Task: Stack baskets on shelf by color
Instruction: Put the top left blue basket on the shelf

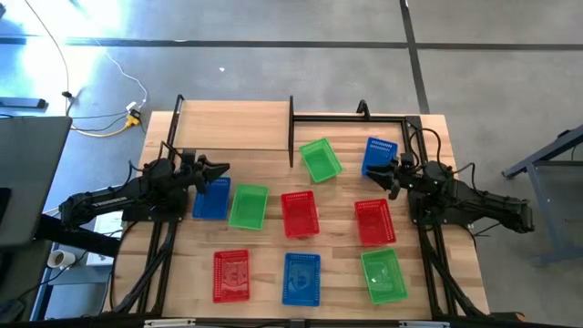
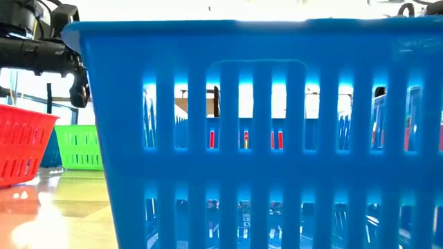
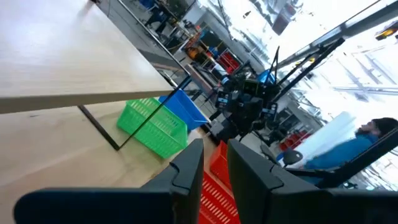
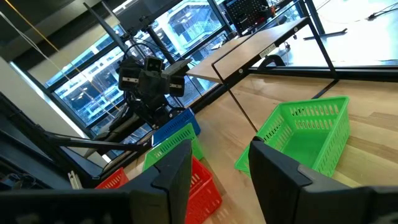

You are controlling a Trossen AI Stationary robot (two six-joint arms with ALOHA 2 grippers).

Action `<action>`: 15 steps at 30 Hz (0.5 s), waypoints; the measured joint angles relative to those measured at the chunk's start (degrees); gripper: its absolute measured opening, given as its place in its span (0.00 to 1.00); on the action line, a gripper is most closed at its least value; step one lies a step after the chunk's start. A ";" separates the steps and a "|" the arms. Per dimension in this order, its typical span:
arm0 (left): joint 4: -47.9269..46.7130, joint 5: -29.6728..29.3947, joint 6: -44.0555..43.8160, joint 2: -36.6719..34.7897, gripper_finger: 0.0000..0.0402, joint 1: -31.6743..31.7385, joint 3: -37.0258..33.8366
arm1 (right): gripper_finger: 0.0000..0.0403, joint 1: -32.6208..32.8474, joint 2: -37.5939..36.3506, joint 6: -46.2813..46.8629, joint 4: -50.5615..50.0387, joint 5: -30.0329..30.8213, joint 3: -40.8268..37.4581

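Nine baskets stand on their bases on the tabletop. A blue basket (image 1: 211,200), a green one (image 1: 248,208) and a red one (image 1: 300,215) stand in the middle row. A green basket (image 1: 320,159) and a blue basket (image 1: 380,153) are farther back. A red basket (image 1: 374,221) sits on the right. Red (image 1: 231,275), blue (image 1: 301,278) and green (image 1: 383,275) line the near edge. The shelf (image 1: 237,123) at the far left carries nothing. My left gripper (image 1: 219,170) (image 3: 214,168) hovers open over the left blue basket's far edge. My right gripper (image 1: 378,173) (image 4: 221,165) hangs open beside the far blue basket.
The shelf's black posts and frame (image 1: 291,132) run along the table's far side. The near blue basket (image 2: 256,131) fills the low view, with the left arm (image 2: 41,41) above its left. A person in blue (image 3: 367,140) is beyond the table.
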 joint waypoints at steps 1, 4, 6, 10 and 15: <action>0.26 0.16 0.11 0.00 0.16 0.00 0.00 | 0.36 -0.01 -0.01 0.00 -0.01 0.00 0.00; 0.46 2.17 0.22 -0.02 0.16 0.00 0.00 | 0.36 -0.01 -0.01 0.00 0.00 -0.01 0.00; 0.79 3.54 -0.92 -0.02 0.16 0.00 0.00 | 0.36 -0.01 -0.02 0.03 0.09 -0.02 0.00; 1.36 4.94 -3.92 0.02 0.16 0.00 0.72 | 0.36 -0.01 -0.02 4.72 0.66 -0.07 0.00; 0.23 5.73 -4.25 0.14 0.16 0.00 3.89 | 0.36 -0.01 -0.02 12.39 0.79 1.17 0.00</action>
